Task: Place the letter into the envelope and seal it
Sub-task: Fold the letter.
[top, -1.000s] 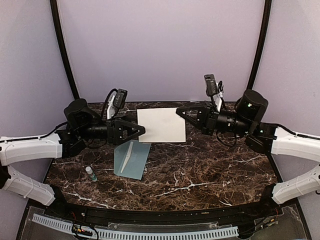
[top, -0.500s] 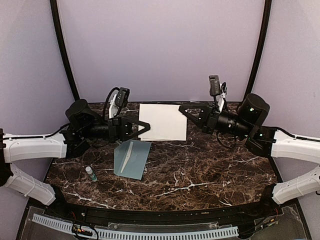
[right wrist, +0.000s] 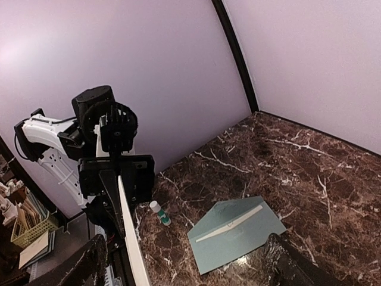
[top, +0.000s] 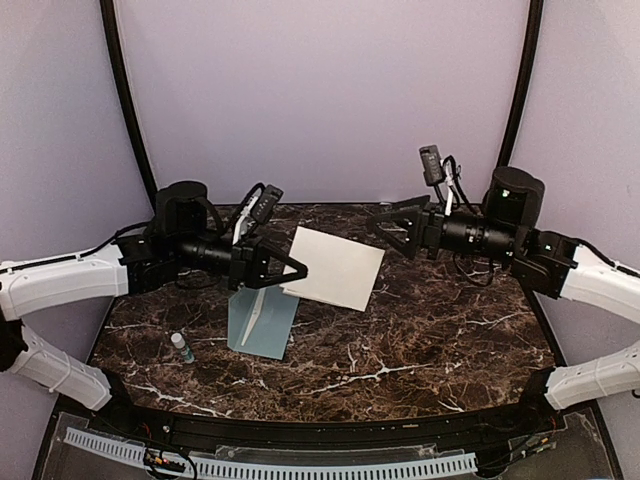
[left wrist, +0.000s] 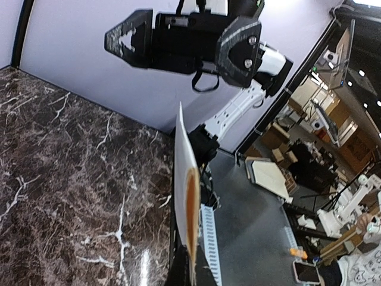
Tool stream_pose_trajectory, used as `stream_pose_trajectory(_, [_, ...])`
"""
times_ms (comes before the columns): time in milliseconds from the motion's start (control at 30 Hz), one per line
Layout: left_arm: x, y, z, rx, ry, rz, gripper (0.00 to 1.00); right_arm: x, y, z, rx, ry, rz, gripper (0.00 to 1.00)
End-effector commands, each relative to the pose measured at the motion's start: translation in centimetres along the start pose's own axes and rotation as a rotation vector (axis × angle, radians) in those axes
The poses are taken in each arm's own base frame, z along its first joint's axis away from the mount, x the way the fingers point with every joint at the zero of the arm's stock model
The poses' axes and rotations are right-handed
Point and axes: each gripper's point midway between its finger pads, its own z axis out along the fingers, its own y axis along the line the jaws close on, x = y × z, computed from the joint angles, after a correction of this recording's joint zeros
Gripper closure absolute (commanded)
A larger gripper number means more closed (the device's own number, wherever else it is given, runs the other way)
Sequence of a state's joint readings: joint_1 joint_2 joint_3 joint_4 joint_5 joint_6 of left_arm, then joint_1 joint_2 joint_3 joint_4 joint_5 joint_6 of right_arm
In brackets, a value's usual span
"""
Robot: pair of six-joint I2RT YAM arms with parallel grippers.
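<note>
The letter (top: pixel 337 268), a cream sheet with its plain face up, hangs tilted above the table. My left gripper (top: pixel 296 270) is shut on its left edge. In the left wrist view the letter (left wrist: pixel 185 179) shows edge-on, rising from my left gripper (left wrist: pixel 191 271). My right gripper (top: pixel 388 228) stands open just right of the sheet, apart from it. The teal envelope (top: pixel 262 318) lies flat below the left gripper, flap open. In the right wrist view the envelope (right wrist: pixel 238 233) lies beyond my open right gripper's (right wrist: pixel 186 267) fingers (right wrist: pixel 89 268), with the letter (right wrist: pixel 132 238) at left.
A small glue stick (top: pixel 182 347) with a white cap and green body lies on the dark marble table (top: pixel 430 340), left of the envelope; it also shows in the right wrist view as the glue stick (right wrist: pixel 159 213). Black poles and lilac walls ring the table.
The left gripper shut on the letter's left edge. The right gripper let go of the right edge and drew back. The sheet tilted and shifted forward with the left arm.
</note>
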State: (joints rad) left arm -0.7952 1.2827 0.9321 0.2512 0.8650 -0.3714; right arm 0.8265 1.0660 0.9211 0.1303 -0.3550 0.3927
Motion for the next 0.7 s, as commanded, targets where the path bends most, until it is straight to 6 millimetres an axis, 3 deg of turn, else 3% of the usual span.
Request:
stream_pose_trajectory(0, [5.6, 1.3, 0.1, -0.012, 0.258, -0.045, 1.0, 4.4, -0.5, 0.4, -0.017, 0.281, -0.017, 0.14])
stream_pose_trajectory(267, [6.6, 1.0, 1.3, 0.076, 0.306, -0.078, 1.0, 7.2, 1.3, 0.8, -0.16, 0.428, 0.04, 0.23])
stream_pose_trajectory(400, [6.8, 1.0, 1.7, 0.104, 0.319, -0.087, 1.0, 9.8, 0.8, 1.4, -0.153, 0.48, 0.07, 0.23])
stream_pose_trajectory(567, [7.4, 1.3, 2.0, 0.116, 0.35, -0.102, 1.0, 11.1, 1.1, 1.6, -0.197, 0.477, 0.11, 0.24])
stream_pose_trajectory(667, [7.3, 1.4, 2.2, 0.124, 0.353, -0.102, 1.0, 11.7, 1.3, 1.9, -0.214, 0.491, 0.124, 0.33])
